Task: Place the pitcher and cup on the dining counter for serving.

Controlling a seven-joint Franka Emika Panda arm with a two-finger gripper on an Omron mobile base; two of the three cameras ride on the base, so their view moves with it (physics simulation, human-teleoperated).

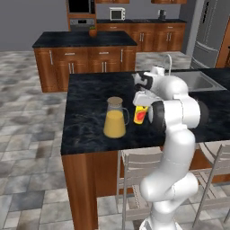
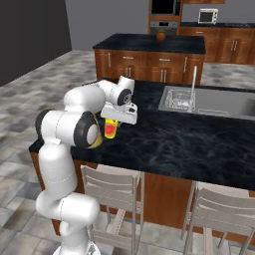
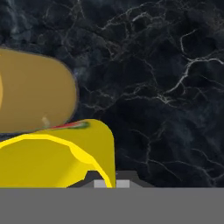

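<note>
The cup (image 1: 140, 114) is gripped by the tool (image 1: 142, 107) just beside the pitcher (image 1: 115, 118), low over the desk (image 1: 85, 121). If released tilted, the pitcher could be knocked.

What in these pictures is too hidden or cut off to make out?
- Claw: whether open or closed; the white hand covers it in both base views.
- Cup: top hidden by the hand; left side cut off in hand view.
- Pitcher: behind the arm's elbow in right base view.
</note>
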